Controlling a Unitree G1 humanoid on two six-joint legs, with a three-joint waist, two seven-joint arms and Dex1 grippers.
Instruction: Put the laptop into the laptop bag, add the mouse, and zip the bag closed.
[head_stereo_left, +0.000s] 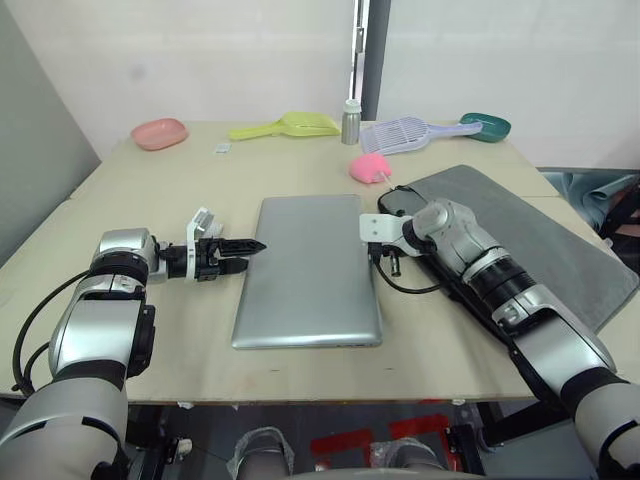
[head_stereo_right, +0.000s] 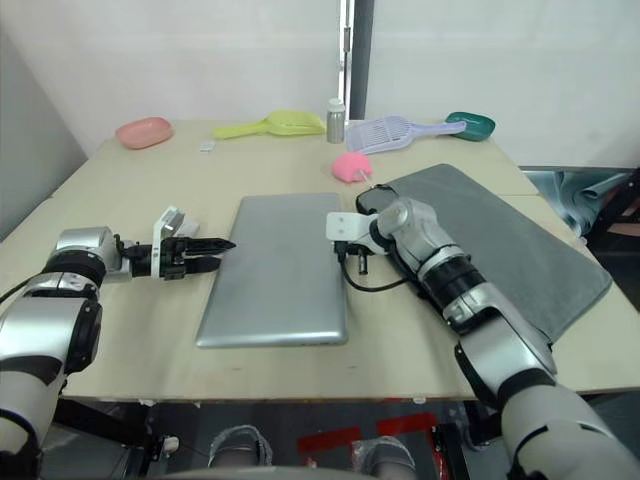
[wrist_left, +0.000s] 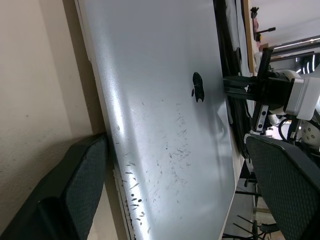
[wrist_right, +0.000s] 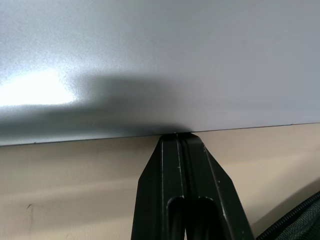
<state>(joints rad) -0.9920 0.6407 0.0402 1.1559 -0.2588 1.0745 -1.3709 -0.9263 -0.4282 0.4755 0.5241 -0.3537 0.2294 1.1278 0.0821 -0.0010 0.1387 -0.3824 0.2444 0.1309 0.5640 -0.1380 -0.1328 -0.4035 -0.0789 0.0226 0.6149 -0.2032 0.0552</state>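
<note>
Nothing of the task is done yet, judging by how things lie. Going from the left edge of the tabletop (head_stereo_left: 120, 170): the left gripper (head_stereo_left: 235, 250) sits at the laptop's left side, its jaws parted, one finger (wrist_left: 75, 185) against the laptop's edge and the other over the lid. The laptop (head_stereo_left: 308, 270) lies flat and closed near the tabletop's front edge, in the middle, outside the bag. The right gripper (wrist_right: 182, 150) has its jaws pressed together, tips touching the laptop's right edge. The laptop bag (head_stereo_left: 520, 235) lies flat toward the right edge, empty as far as can be seen. The pink mouse lies behind the laptop, near the bag's far corner. Loading, adding the mouse and zipping all remain.
</note>
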